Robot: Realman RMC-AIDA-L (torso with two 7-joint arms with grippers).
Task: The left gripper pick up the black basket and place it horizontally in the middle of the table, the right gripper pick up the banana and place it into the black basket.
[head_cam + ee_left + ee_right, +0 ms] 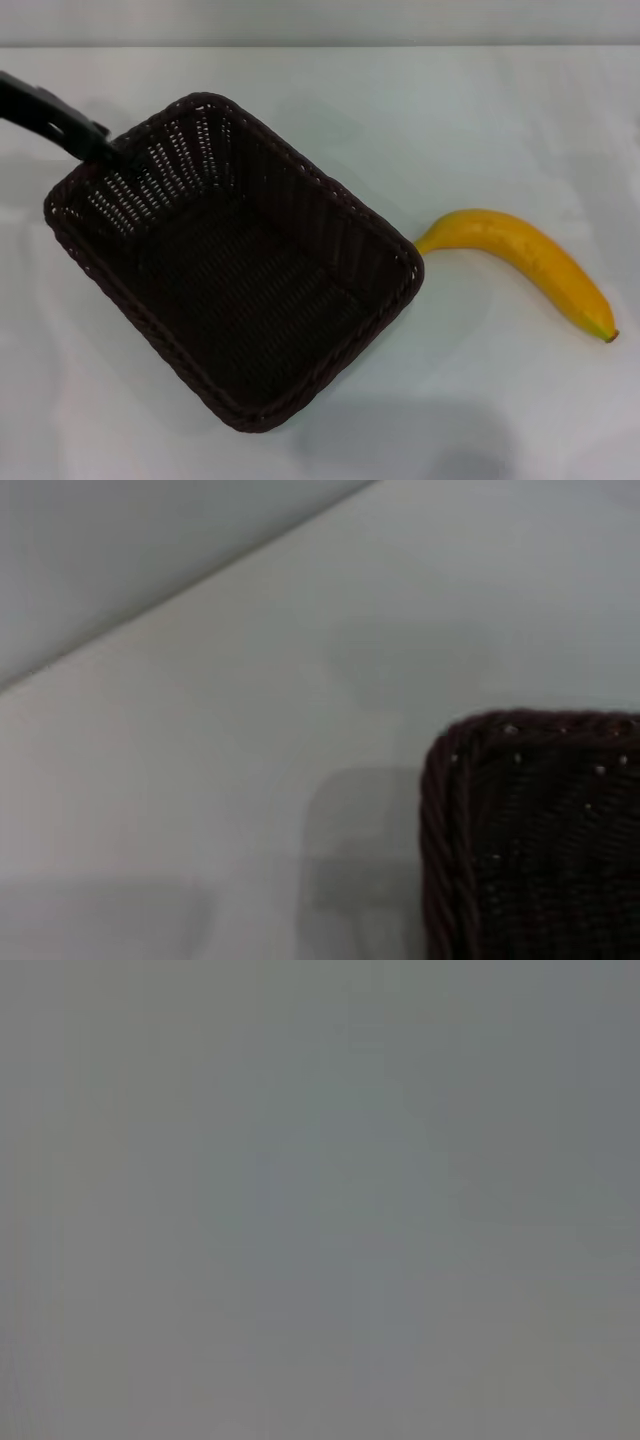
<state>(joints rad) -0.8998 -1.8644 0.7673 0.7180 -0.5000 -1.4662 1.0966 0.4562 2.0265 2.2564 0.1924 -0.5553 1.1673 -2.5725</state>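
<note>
Rough woven wicker black basket (240,300) (braided rim), smooth-skinned banana (530,262), smooth matt white table (500,130).

Bare table (500,130) surrounds banana (525,262) except basket (235,260) alongside.

Left wrist view: one rounded corner of the black basket (535,840) with its braided rim fills the lower right, sitting on the white table (250,730), a soft grey shadow falling beside it

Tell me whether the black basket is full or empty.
Empty. The head view shows the black basket with its woven floor bare, and the banana lies outside it on the table, beside its right corner.
</note>
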